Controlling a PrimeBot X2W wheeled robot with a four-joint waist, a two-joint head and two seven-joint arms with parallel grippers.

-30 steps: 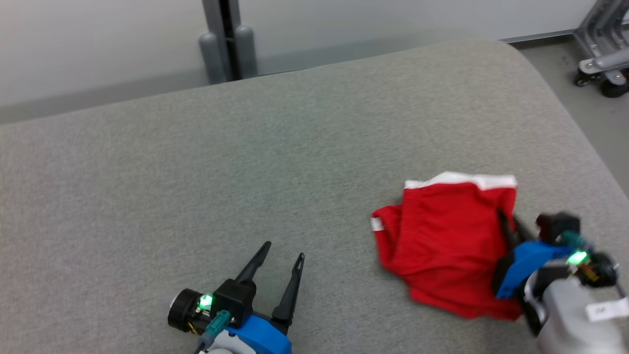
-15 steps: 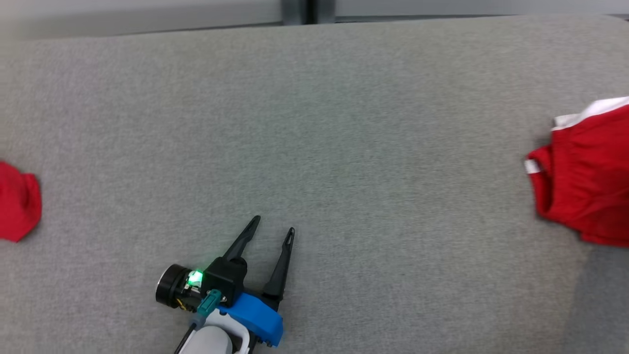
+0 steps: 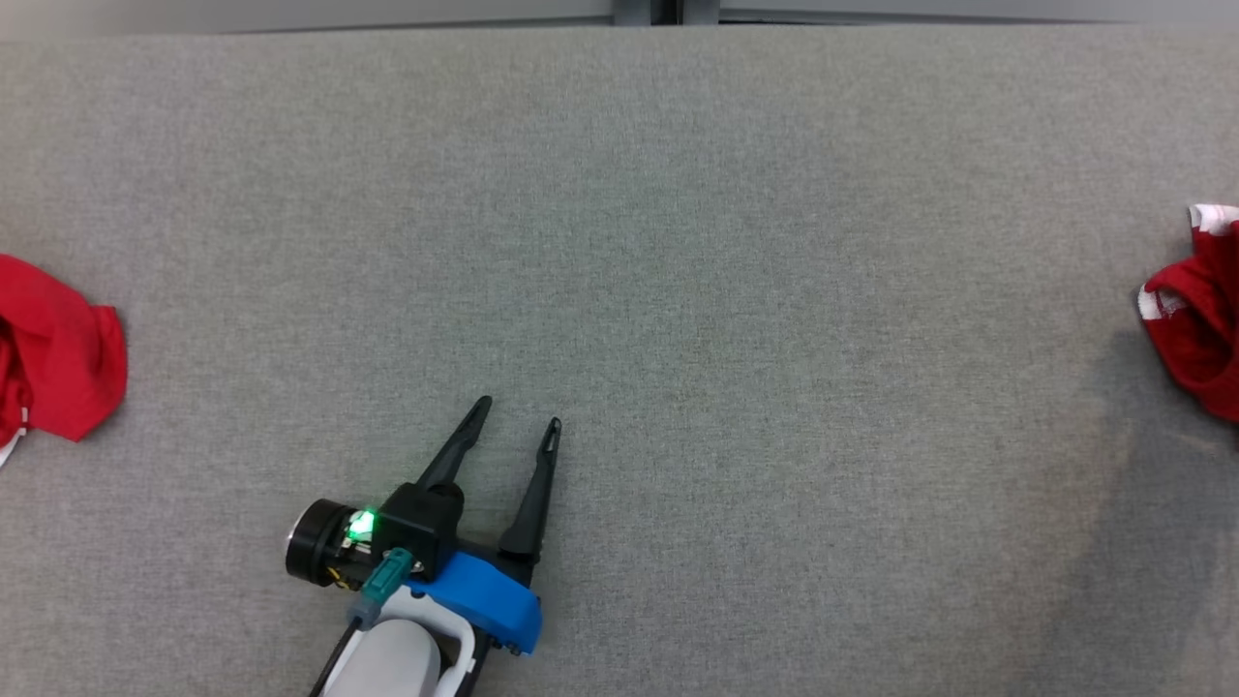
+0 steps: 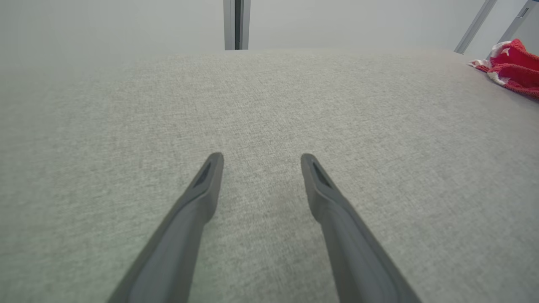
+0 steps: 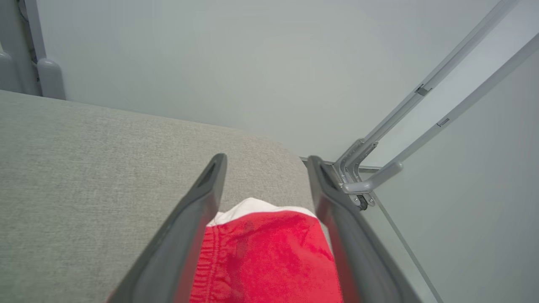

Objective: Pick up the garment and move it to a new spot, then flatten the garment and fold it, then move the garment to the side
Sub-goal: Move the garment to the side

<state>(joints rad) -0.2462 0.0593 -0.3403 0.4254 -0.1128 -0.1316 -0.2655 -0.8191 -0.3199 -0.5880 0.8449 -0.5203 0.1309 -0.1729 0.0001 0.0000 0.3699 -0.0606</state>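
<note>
Fingers of the left gripper (image 3: 518, 413) are standing well apart in the lower left of the head view, gripping nothing, their tips pointing up and slightly right over the grey padded surface (image 3: 678, 242). A blue wrist housing (image 3: 474, 605) and a green light (image 3: 361, 526) are showing just behind them. In the left wrist view these two dark fingers are spreading in a wide V above bare grey fabric; whether they are touching it I cannot tell.

The right gripper (image 5: 266, 159) is showing in its own wrist view with its fingers likewise set wide apart, clamping nothing. The garment (image 5: 269, 252), red with a white band along its far edge, is lying on the surface beneath and between those fingers, near a rounded corner. Whether the fingers are brushing the cloth cannot be told. In the head view the garment is sitting at the far right edge, cut off by the frame, well apart from the left gripper.

A second red cloth (image 3: 58, 358) is lying crumpled at the head view's far left edge, also well apart from the left gripper.

Farther off, the surface is ending before a pale wall (image 5: 210, 50), where a grey post (image 4: 236, 23) is rising. A metal frame (image 5: 362, 176) with a small caster is standing on the floor past the right corner.
</note>
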